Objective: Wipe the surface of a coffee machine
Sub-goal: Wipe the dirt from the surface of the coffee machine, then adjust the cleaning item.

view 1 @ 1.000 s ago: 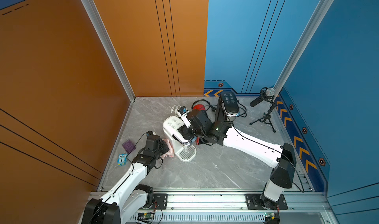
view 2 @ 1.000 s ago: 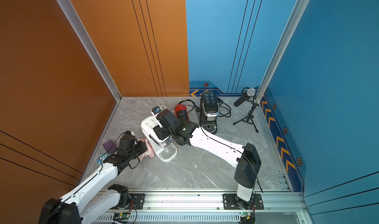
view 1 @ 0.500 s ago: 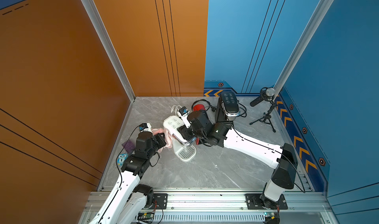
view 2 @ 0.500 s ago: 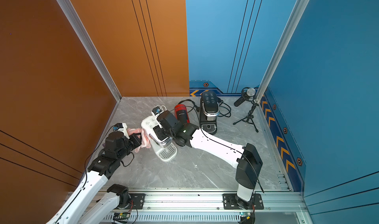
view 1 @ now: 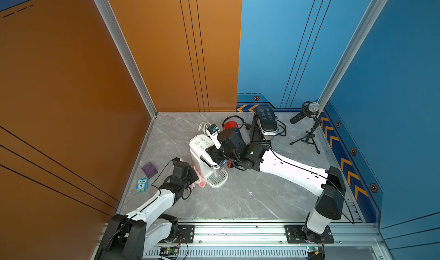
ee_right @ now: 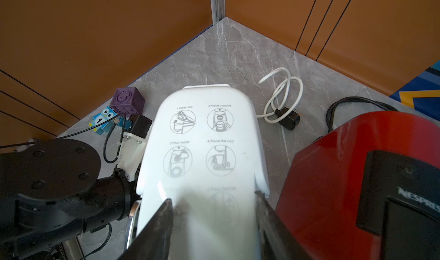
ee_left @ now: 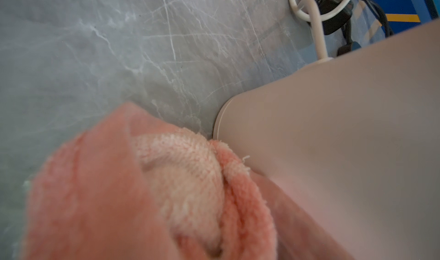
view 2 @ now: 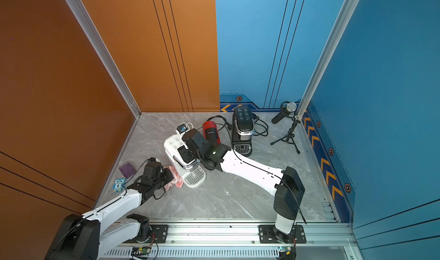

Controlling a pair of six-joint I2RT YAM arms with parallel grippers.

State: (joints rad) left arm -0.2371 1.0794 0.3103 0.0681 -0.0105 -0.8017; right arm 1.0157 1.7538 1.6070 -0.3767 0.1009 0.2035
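The white coffee machine [view 1: 202, 151] [view 2: 175, 149] stands mid-floor, its pictogram top filling the right wrist view [ee_right: 202, 139]. My right gripper [view 1: 214, 154] [ee_right: 214, 199] reaches over its front, one finger [ee_right: 164, 213] on each side of the top, shut on it. My left gripper [view 1: 193, 175] [view 2: 167, 175] is low at the machine's left side, shut on a pink cloth [view 1: 200, 180] [view 2: 175, 178]. In the left wrist view the cloth [ee_left: 166, 187] hides the fingers and presses against the machine's beige side wall [ee_left: 333, 139] near its base.
A red Nespresso machine [view 1: 230, 125] [ee_right: 357, 175] and a black coffee machine [view 1: 266, 124] stand just behind, with cables. A microphone on a tripod [view 1: 307, 114] is at the back right. A purple cube [view 1: 149, 169] and an owl toy [view 1: 142, 184] lie by the left wall.
Half a second ago my left gripper held the cloth higher up along the machine's side; it has now slid down. The right arm has barely moved.
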